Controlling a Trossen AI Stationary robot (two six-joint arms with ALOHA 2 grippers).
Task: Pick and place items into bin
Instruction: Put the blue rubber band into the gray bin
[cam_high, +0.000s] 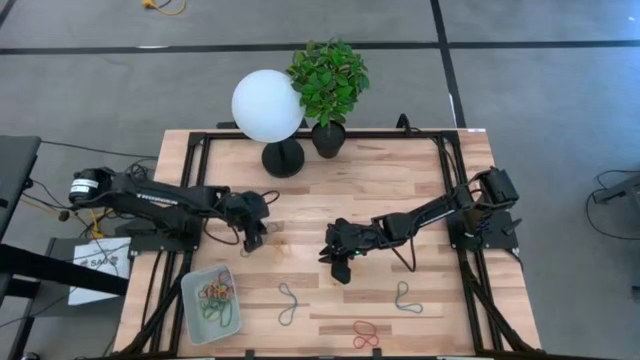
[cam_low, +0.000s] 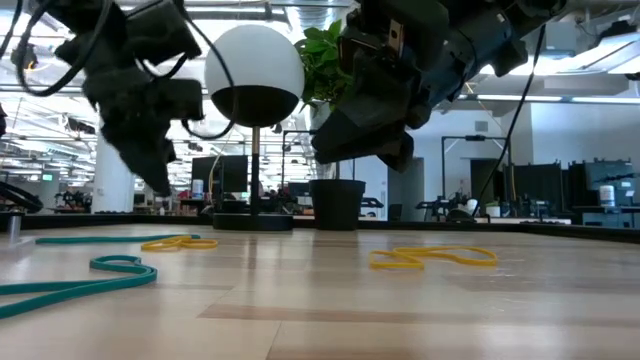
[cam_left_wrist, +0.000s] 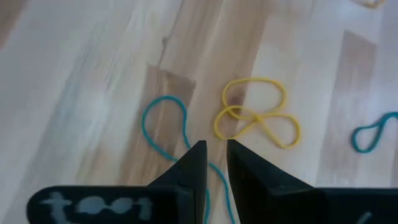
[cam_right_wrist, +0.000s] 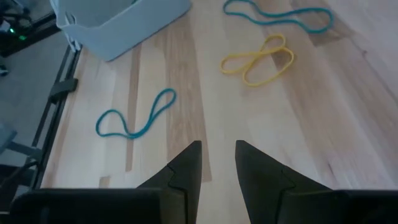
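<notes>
The rubber bands lie flat on the wooden table. A yellow band (cam_left_wrist: 258, 115) and a teal band (cam_left_wrist: 168, 127) are just ahead of my left gripper (cam_left_wrist: 214, 152), which hovers above them, open by a narrow gap and holding nothing. My right gripper (cam_right_wrist: 217, 155) hangs over the table's middle (cam_high: 338, 270), also narrowly open and empty, with a teal band (cam_right_wrist: 134, 121) ahead of it. More bands sit near the near edge: teal (cam_high: 288, 302), teal (cam_high: 405, 298) and red (cam_high: 365, 335). The pale bin (cam_high: 190, 325) stands at the near left and holds several coloured bands (cam_high: 215, 295).
A white globe lamp (cam_high: 268, 105) on a black base and a potted green plant (cam_high: 328, 80) stand at the far edge. A black frame rail (cam_high: 455, 200) runs around the table. Yellow and teal bands lie between the two grippers and the bin.
</notes>
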